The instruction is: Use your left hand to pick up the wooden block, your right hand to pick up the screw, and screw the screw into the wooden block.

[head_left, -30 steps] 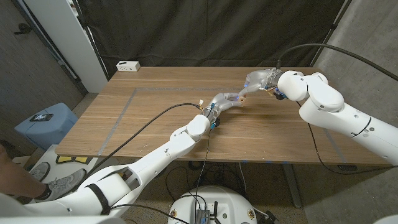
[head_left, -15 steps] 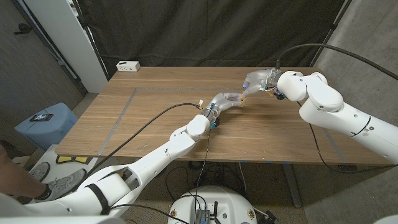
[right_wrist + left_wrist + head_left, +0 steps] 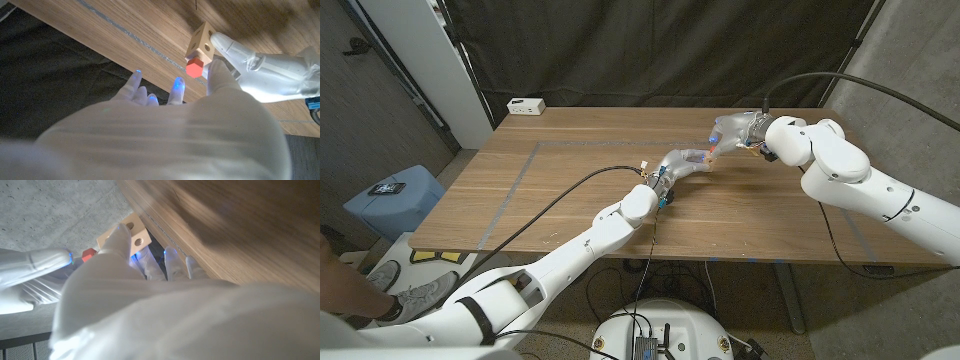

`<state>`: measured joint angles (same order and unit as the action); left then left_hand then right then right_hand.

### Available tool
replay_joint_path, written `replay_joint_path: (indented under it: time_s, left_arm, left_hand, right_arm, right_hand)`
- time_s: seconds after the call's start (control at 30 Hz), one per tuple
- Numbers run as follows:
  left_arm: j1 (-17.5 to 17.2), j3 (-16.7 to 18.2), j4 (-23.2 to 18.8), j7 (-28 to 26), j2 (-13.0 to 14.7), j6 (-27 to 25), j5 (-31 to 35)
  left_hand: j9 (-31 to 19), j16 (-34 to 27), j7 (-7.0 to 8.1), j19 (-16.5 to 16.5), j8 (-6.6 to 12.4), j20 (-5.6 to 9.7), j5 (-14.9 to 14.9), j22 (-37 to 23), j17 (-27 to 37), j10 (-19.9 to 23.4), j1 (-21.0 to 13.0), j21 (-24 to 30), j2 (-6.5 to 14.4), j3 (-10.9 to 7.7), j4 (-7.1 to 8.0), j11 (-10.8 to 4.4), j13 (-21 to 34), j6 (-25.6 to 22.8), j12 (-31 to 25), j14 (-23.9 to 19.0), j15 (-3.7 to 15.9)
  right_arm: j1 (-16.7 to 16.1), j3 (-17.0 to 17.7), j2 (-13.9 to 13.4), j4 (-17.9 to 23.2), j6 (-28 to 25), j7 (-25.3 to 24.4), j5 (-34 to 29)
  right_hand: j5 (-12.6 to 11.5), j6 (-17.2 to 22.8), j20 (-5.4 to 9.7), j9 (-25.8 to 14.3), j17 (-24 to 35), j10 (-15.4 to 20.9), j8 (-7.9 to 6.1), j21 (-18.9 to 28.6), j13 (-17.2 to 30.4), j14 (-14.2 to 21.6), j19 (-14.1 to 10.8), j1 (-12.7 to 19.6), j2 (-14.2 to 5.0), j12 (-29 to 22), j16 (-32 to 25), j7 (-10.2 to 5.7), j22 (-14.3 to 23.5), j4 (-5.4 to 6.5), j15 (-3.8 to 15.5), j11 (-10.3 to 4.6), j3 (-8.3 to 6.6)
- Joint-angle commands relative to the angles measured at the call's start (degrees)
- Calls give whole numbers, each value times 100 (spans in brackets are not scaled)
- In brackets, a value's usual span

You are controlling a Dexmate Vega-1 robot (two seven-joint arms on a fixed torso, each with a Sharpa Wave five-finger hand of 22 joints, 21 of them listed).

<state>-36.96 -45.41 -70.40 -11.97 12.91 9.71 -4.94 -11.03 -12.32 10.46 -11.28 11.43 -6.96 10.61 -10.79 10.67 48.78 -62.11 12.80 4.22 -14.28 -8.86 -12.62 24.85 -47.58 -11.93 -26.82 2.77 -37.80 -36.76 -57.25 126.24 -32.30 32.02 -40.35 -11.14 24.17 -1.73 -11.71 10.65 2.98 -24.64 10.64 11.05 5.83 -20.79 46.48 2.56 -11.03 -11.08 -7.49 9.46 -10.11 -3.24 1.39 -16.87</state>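
In the head view my left hand (image 3: 682,163) holds the small wooden block (image 3: 707,158) above the table's far middle, and my right hand (image 3: 733,130) meets it from the right. The left wrist view shows the pale block (image 3: 132,232), with round holes, pinched in my left hand (image 3: 150,305). Beside it are the red screw head (image 3: 88,255) and a finger of my right hand (image 3: 35,262). In the right wrist view the red hex screw (image 3: 194,67) sits against the block (image 3: 202,42), close to my right hand (image 3: 165,125). Its shaft is hidden.
The wooden table (image 3: 570,200) carries a grey tape outline. A white power strip (image 3: 526,105) lies at its far left corner. A blue bin (image 3: 395,195) stands on the floor to the left. A person's leg and shoe (image 3: 360,290) show at the lower left edge.
My right hand has shifted slightly toward my left hand and the block. The left arm and block have barely moved.
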Motion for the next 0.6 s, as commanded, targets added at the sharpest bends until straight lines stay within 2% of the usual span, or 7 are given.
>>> replay_joint_path:
  time_s: [0.03,0.4,0.6]
  left_arm:
    - [-56,-9,-129,-17,48,-67,36]
    - [-120,0,-243,-44,91,-96,54]
    - [-158,9,-313,-77,116,-111,75]
  left_hand:
    - [-12,9,-21,-52,41,-8,36,-22,16,67,-28,4,67,-27,13,3,13,-33,-28,-42,437]
    - [-12,11,-12,-52,37,-7,35,-22,16,70,-20,3,67,-26,18,2,13,-22,-29,-41,428]
    - [-12,11,-11,-52,36,-9,36,-22,17,74,-20,3,71,-28,20,2,14,-19,-31,-42,436]
  right_arm:
    - [-252,191,-104,28,210,-288,-32]
    - [-408,305,-118,71,261,-388,-71]
    - [-448,346,-119,76,302,-417,-80]
  right_hand:
    - [7,185,71,-24,16,49,-78,48,23,26,-61,122,39,-47,-55,-56,10,17,86,-88,-54]
    - [-13,554,131,-50,19,153,-223,55,21,118,-148,250,56,-63,-71,-131,10,26,167,-144,-122]
    - [-19,702,162,-78,25,203,-296,56,21,151,-184,308,37,-69,-76,-119,10,35,200,-159,-163]
